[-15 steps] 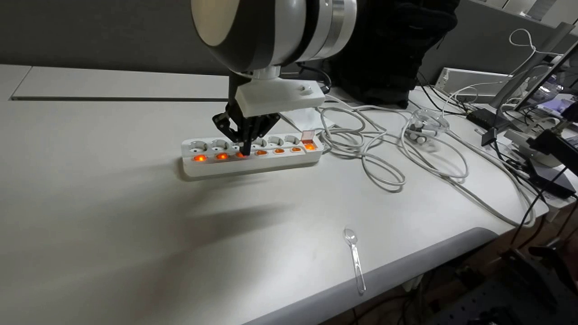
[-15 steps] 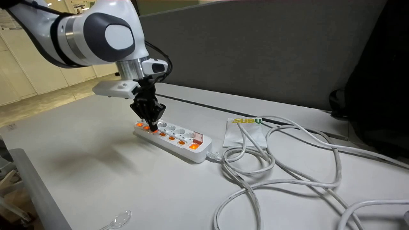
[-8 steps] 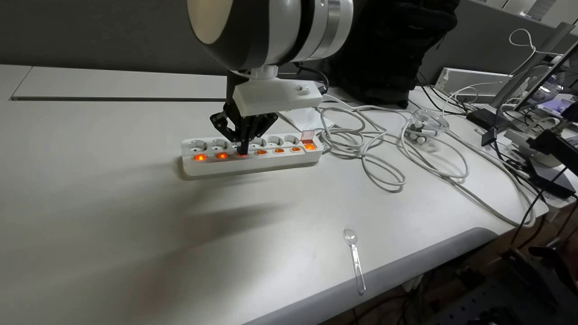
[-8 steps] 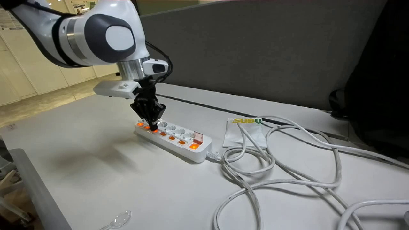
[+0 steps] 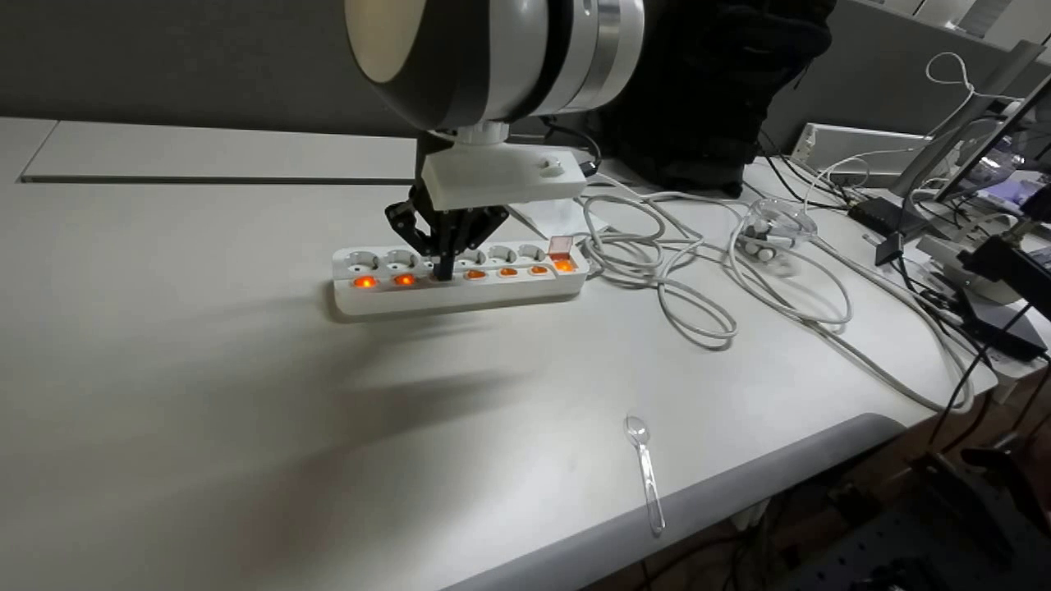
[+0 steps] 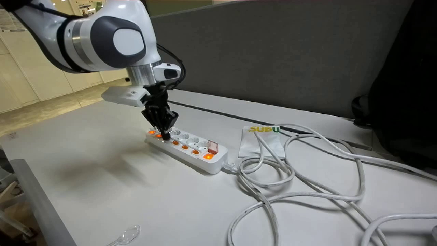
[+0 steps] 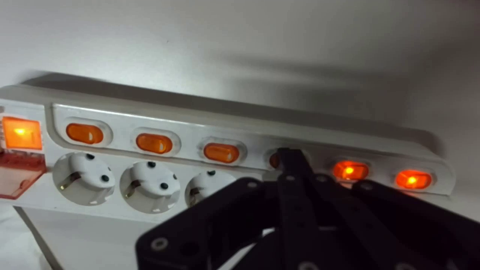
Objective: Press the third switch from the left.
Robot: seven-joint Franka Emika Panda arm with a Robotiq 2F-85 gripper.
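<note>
Claw (image 5: 443, 271), black and jointed, has its jaws narrow, pinched together on nothing, tips down on the third small orange rocker switch from the left (image 7: 274, 161), counted from the cordless end. A dark sliver of that switch shows beside the tips (the second orange switch (image 7: 351, 170) glows), so I judge the press has probably taken. The danger is undoing it: a dragging lift could rock it back, and a sideways slip could catch the glowing neighbour. Pushing too hard or askew could slide the long white plastic power strip (image 5: 460, 297), as no clamp shows; it lies apart from the back edge of the white counter (image 5: 525, 460), where the upright grey partition (image 6: 273, 58) stands.

Hard to make out: most of the third switch is covered, so its tilt cannot be read, and the wrist view loses several of the round white sockets (image 7: 150, 187) behind the claw. Toward the counter's corner on the cord side, loops of thick white cord (image 6: 307, 194) overlap too much to follow singly. The clear plastic spoon (image 5: 646, 472) reaches onto the grey front edge, its handle cut off in an exterior view where only the bowl (image 6: 130, 234) shows fully. By the back edge the bulky black backpack (image 5: 706, 107) runs out of frame
</note>
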